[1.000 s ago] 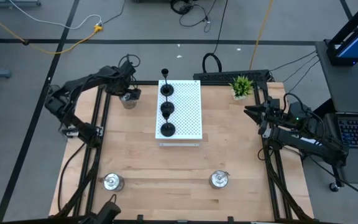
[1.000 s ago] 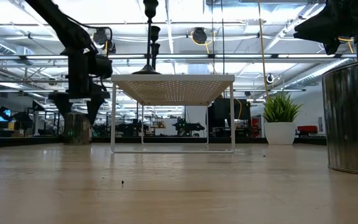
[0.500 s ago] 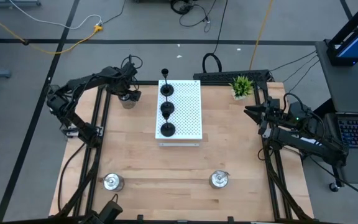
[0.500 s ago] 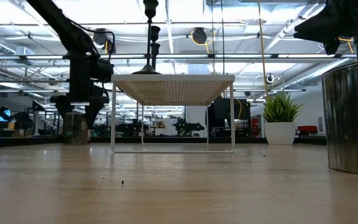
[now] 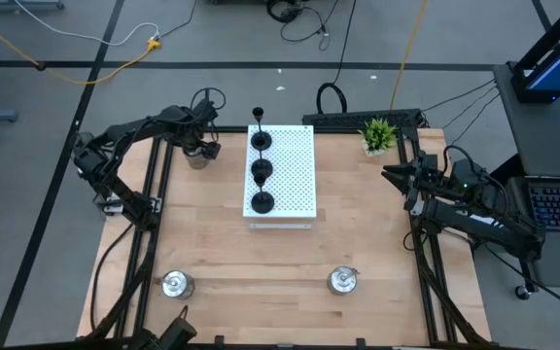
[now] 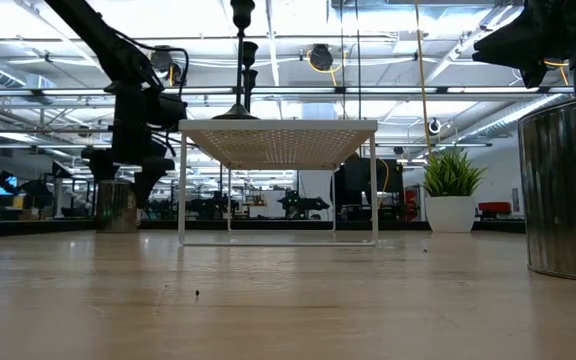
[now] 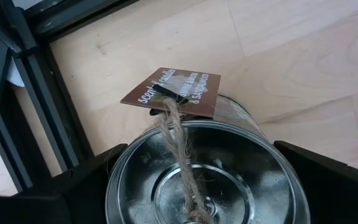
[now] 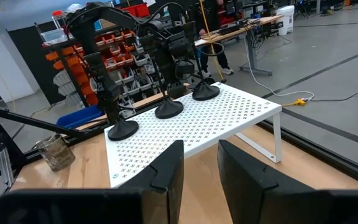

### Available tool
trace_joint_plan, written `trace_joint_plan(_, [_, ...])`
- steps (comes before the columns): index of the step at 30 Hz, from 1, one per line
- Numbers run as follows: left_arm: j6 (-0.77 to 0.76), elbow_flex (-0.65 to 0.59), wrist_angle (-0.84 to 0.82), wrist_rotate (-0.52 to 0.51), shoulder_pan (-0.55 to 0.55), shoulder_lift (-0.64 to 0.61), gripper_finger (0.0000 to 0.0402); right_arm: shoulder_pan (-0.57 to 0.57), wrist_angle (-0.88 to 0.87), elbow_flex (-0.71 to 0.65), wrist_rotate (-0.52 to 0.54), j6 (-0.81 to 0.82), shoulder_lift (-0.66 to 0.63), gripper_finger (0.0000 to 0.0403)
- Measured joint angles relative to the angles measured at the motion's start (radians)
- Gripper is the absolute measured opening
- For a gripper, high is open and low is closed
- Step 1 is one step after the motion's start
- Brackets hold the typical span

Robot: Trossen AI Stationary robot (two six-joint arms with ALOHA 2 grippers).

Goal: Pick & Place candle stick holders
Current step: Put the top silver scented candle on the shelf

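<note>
The left end effector [image 5: 200, 151] has drifted slightly toward the table's rear left edge since a moment ago, its spread fingers [image 7: 79, 183] flanking, not clearly gripping, a squat shiny silver tin candle holder [image 7: 201, 171] standing upright beneath it, twine and brown paper tag [image 7: 173, 92] on top. Three black round-based holders [image 5: 261, 173] stand upright, stems vertical, in a row on the white perforated board [image 5: 295, 180]. Two more silver holders [image 5: 175, 284] sit near the wooden table's [image 5: 358, 233] front edge. The right end effector [image 5: 389, 175] waits, fingers nearly closed, empty.
</note>
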Motion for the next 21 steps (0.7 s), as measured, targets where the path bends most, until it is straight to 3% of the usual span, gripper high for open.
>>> trace_joint_plan(11, [-0.015,-0.007,0.005,0.037,-0.002,-0.001,0.0399,0.000,0.000,0.000,0.000,0.011,0.000,0.0089])
trace_joint_plan(21, [-0.016,-0.111,0.024,0.095,-0.002,-0.001,0.0399,0.000,0.000,0.000,0.000,0.012,0.000,0.0089])
